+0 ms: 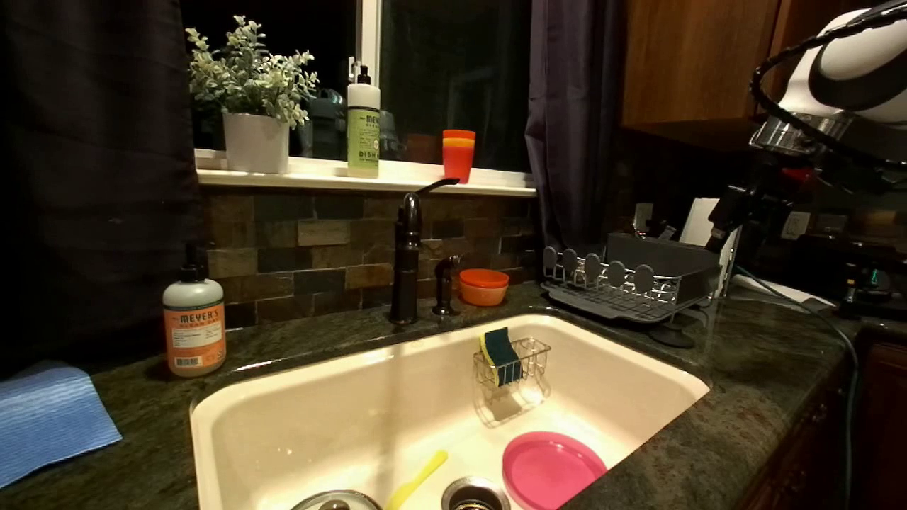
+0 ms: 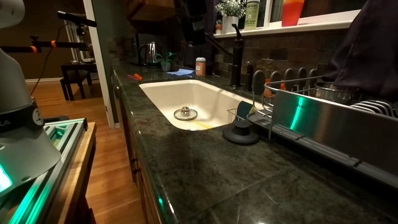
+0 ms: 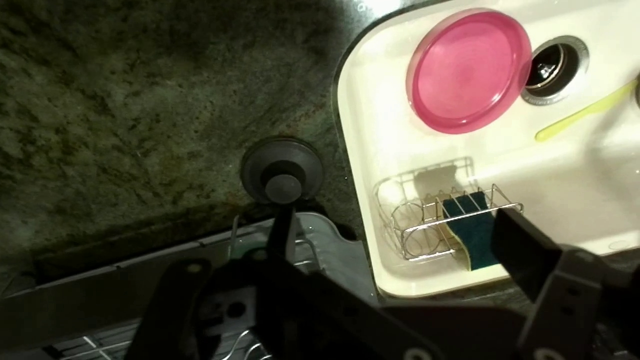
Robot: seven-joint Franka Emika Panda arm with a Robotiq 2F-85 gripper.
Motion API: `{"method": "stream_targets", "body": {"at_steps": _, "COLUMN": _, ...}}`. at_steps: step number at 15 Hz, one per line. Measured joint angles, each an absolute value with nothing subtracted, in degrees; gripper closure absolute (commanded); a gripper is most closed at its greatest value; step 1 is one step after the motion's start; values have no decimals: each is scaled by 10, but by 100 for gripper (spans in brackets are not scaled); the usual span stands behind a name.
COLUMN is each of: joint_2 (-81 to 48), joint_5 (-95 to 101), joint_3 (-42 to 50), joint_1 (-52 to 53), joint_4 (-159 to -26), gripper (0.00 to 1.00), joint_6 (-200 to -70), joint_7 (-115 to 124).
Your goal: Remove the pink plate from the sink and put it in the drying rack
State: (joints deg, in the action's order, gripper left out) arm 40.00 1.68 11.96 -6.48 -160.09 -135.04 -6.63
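The pink plate (image 1: 553,469) lies face up in the cream-white sink (image 1: 312,418), beside the drain. It also shows in the wrist view (image 3: 466,72), where its edge overlaps the drain ring. In an exterior view the near edge of the sink (image 2: 189,88) hides the plate. The dark-grey drying rack (image 1: 638,280) stands on the counter beside the sink; it also shows in an exterior view (image 2: 329,121). My gripper (image 3: 397,227) is open with nothing between its fingers. It hangs above the counter over the rack (image 1: 716,241), well apart from the plate.
A wire caddy (image 3: 415,232) with a green sponge (image 3: 470,235) sits at the sink wall. A black stopper (image 3: 283,172) lies on the counter by the rack. A dark faucet (image 1: 406,262) and orange bowl (image 1: 484,287) stand behind the sink. A glass lid (image 2: 185,114) lies in it.
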Motion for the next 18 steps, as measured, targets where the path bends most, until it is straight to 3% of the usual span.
{"method": "stream_targets", "body": {"at_steps": 5, "joint_2": 302, "joint_5": 10, "joint_3": 33, "joint_1": -13, "joint_4": -1593, "gripper": 0, "joint_6": -1383, "joint_7": -1}}
{"method": "stream_targets", "body": {"at_steps": 10, "joint_2": 156, "joint_5": 19, "joint_3": -60, "joint_1": 16, "joint_4": -1569, "gripper": 0, "joint_6": -1504, "joint_7": 45}}
{"method": "stream_targets", "body": {"at_steps": 18, "joint_2": 146, "joint_5": 19, "joint_3": -56, "joint_1": 19, "joint_4": -1562, "gripper": 0, "joint_6": -1513, "joint_7": 45}}
